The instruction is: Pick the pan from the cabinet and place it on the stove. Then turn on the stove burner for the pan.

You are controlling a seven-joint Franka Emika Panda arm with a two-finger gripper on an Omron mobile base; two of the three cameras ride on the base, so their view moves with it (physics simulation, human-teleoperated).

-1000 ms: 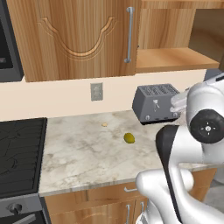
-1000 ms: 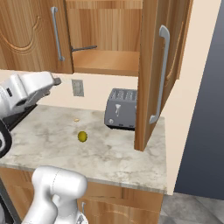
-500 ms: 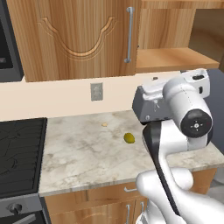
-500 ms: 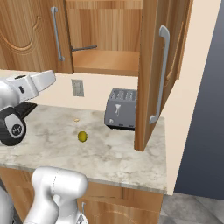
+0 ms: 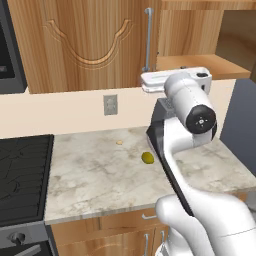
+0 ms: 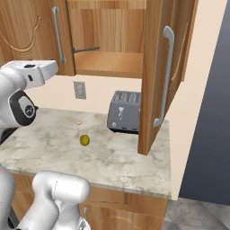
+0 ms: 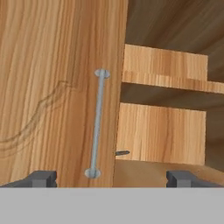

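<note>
From the left base camera, the white arm is rising from the lower right and its hand (image 5: 172, 79) is pointing forward at cabinet height, just in front of the closed door. The cabinet (image 5: 90, 45) is hanging over a marble worktop (image 5: 100, 175), and its right half is standing open, showing a bare shelf (image 5: 210, 65). A small green fruit (image 5: 147, 158) and a pale crumb (image 5: 119, 142) are lying on the worktop. At far left the stove (image 5: 22, 175) is waiting, grates bare, with its knob (image 5: 18, 238) on the front panel.

From the right base camera, the pan's thin dark handle (image 6: 86, 49) is sticking out to the right along the shelf from behind the closed left door; the pan's body is hidden. The right door (image 6: 164, 72) is swung wide open toward the camera. A toaster (image 6: 124, 111) is sitting on the worktop beneath the shelf.

In the hand camera, the jaws are spread wide with nothing between them; two dark fingertips (image 7: 41, 178) are showing at the bottom. The hand is facing the door's edge and its silver bar (image 7: 97, 122), and the tip of the pan handle (image 7: 122, 153) is peeking past that edge.

The pan is probably rigid metal, fairly heavy and front-loaded, with a smooth, slippery handle. Gripping the handle close to the bowl would likely limit sagging and twisting, though only its far end is reachable now.
</note>
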